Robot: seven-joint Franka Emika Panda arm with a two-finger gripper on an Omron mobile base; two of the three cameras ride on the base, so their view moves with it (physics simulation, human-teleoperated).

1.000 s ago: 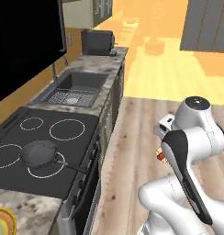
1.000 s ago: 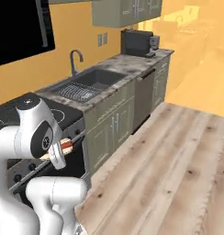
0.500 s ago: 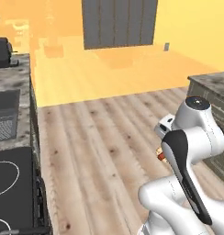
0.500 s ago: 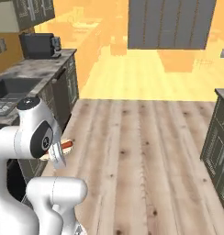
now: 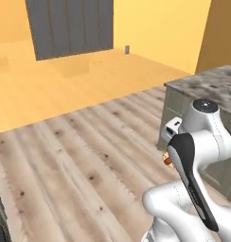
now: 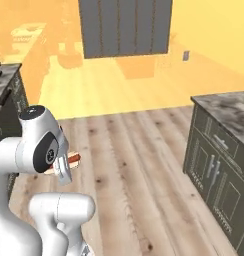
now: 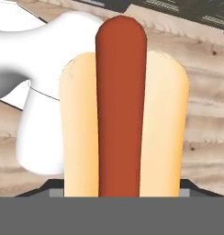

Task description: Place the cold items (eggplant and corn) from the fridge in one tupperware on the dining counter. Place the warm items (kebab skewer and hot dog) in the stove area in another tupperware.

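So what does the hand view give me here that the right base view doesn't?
Hand view: one end of the hot dog, sausage lying between the two bun halves, seen close up. Right base view: the dark cabinet with its marbled counter at right, the grey panelled wall unit and yellow walls. Shared: the hot dog itself, carried in the gripper, and the wood plank floor.

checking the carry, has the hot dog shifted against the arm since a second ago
No. The hot dog sits at the same spot beside the arm's white elbow in the right base view; the room swung past because the base turned.

Probably kitchen: stone-topped cabinets (image 6: 221, 165), plank floor (image 5: 79, 156)
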